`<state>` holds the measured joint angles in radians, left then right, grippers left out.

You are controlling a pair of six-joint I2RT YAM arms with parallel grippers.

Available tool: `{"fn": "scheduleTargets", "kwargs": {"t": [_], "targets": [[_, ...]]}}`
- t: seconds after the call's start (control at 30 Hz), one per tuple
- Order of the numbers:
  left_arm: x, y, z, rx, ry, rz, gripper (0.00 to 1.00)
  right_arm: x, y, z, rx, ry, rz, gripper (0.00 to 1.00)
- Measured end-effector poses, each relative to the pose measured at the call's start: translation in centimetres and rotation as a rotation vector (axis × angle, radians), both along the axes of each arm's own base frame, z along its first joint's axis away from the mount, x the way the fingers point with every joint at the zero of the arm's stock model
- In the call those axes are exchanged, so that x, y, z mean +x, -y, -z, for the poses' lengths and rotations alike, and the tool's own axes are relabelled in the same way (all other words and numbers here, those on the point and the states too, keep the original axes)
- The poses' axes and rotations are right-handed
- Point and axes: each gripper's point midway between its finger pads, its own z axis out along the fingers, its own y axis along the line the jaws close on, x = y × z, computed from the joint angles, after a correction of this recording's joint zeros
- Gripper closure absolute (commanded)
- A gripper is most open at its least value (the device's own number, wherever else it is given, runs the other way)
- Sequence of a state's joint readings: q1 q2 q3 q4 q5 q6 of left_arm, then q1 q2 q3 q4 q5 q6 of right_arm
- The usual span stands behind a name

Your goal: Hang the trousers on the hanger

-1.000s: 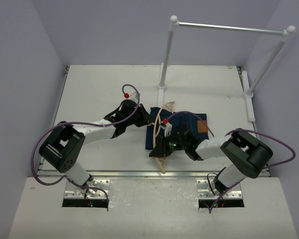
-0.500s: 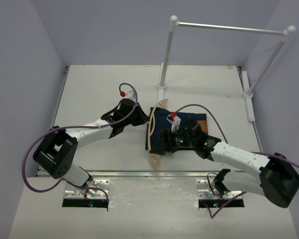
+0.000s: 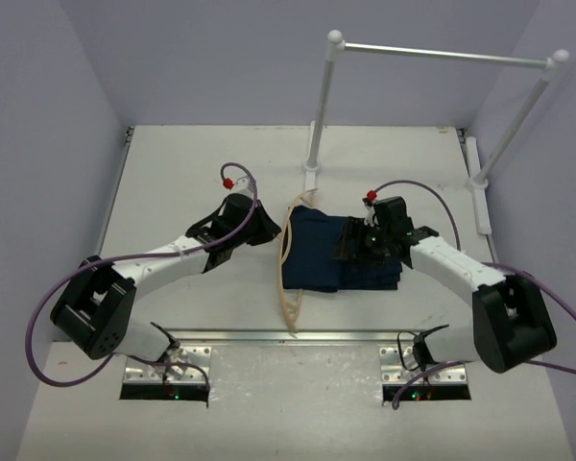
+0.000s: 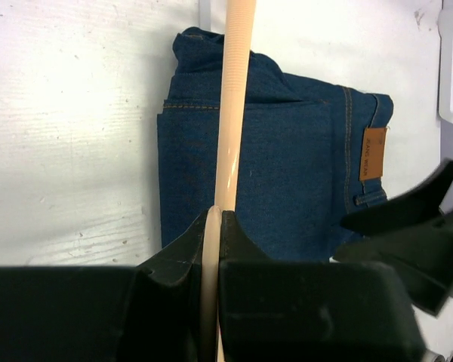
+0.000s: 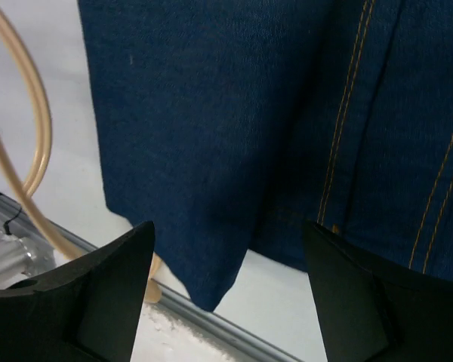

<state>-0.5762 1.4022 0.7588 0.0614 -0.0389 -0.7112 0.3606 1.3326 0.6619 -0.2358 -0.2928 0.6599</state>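
Top external view puts the trousers (image 3: pixel 326 257) folded into a thick navy block at the middle of the bench (image 3: pixel 187 168), with the hanger (image 3: pixel 286 274) at their left edge. Whether any layer is already threaded through the hanger cannot be told.

The left hand (image 4: pixel 215 220) is pinched tight on the tan wooden bar, which runs up across the left part of the denim in the left wrist view. The right hand (image 5: pixel 228 234) is spread wide and holds nothing. It hovers low over the near folded edge of the cloth, one finger on either side of the hanging corner.

Judged from the folds and seams, the denim is soft but heavy. It will sag and slide apart in layers if it is caught by the top layer alone. The thick stitched seams and the waistband near the brown patch (image 4: pixel 372 153) look like the firmest places, but the free folded edge under the right hand is the better hold for feeding cloth over the bar. A deep bite through all layers there should stop them peeling.

The hanger is light, rigid and smooth, so cloth is likely to slip along it, and the stack's weight may twist it in a narrow pinch.
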Motion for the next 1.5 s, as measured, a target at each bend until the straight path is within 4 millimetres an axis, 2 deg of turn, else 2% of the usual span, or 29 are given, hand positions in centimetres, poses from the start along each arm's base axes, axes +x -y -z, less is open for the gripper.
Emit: {"fn": "scheduleTargets", "kwargs": {"t": [0.07, 0.17, 0.23, 0.33, 0.4, 0.6, 0.77, 0.83, 0.9, 1.0, 1.03, 1.13, 1.2, 1.27, 1.33, 1.4, 1.5], "targets": [[-0.1, -0.1, 0.0, 0.001, 0.001, -0.001, 1.0, 0.7, 0.0, 0.8, -0.017, -0.039, -0.017, 0.38], [-0.3, -0.2, 0.3, 0.003, -0.003, -0.002, 1.0, 2.4, -1.1, 1.2, -0.01, -0.061, -0.045, 0.45], [-0.4, -0.3, 0.5, 0.003, -0.003, -0.002, 1.0, 3.1, -1.7, 1.5, 0.007, -0.065, -0.059, 0.45], [-0.4, -0.4, 0.6, -0.002, 0.002, -0.007, 1.0, 2.9, -2.5, 2.0, 0.031, -0.088, -0.086, 0.37], [-0.5, -0.5, 0.7, -0.003, 0.002, -0.012, 1.0, 2.6, -2.8, 2.4, 0.034, -0.104, -0.099, 0.25], [-0.8, -1.0, 0.7, -0.018, 0.005, -0.035, 1.0, 2.1, -2.7, 3.1, -0.014, -0.118, -0.103, 0.27], [-0.8, -1.0, 0.6, -0.019, 0.006, -0.038, 1.0, 1.2, -1.7, 4.0, -0.053, -0.134, -0.078, 0.44], [-0.8, -1.1, 0.7, -0.017, 0.005, -0.04, 1.0, 1.0, -1.5, 4.5, -0.064, -0.15, -0.075, 0.46], [-0.8, -1.1, 0.7, -0.014, 0.005, -0.043, 1.0, 1.0, -1.5, 4.8, -0.069, -0.156, -0.071, 0.61], [-0.8, -1.2, 0.7, -0.012, 0.006, -0.047, 1.0, 1.1, -1.6, 4.7, -0.061, -0.151, -0.071, 0.94], [-0.8, -1.3, 0.7, -0.012, 0.006, -0.049, 1.0, 1.2, -1.8, 4.6, -0.054, -0.148, -0.074, 1.0], [-0.7, -1.6, 0.7, -0.008, 0.006, -0.058, 1.0, 1.5, -2.3, 4.1, -0.035, -0.132, -0.095, 1.0], [-0.7, -1.9, 0.6, -0.006, 0.012, -0.07, 1.0, 1.9, -2.8, 3.2, -0.03, -0.11, -0.114, 1.0], [-0.5, -2.6, 0.4, -0.006, 0.019, -0.094, 1.0, 2.5, -3.6, 1.3, -0.011, -0.074, -0.139, 1.0], [-0.2, -3.8, 0.7, 0.005, 0.015, -0.134, 1.0, 3.1, -4.4, -1.8, 0.024, -0.005, -0.166, 1.0], [-0.2, -4.9, 1.4, 0.012, -0.007, -0.173, 1.0, 3.8, -5.2, -6.0, 0.063, 0.088, -0.195, 1.0], [-0.1, -5.7, 1.7, 0.01, -0.016, -0.198, 1.0, 4.4, -5.5, -11.6, 0.077, 0.212, -0.228, 1.0]]}}
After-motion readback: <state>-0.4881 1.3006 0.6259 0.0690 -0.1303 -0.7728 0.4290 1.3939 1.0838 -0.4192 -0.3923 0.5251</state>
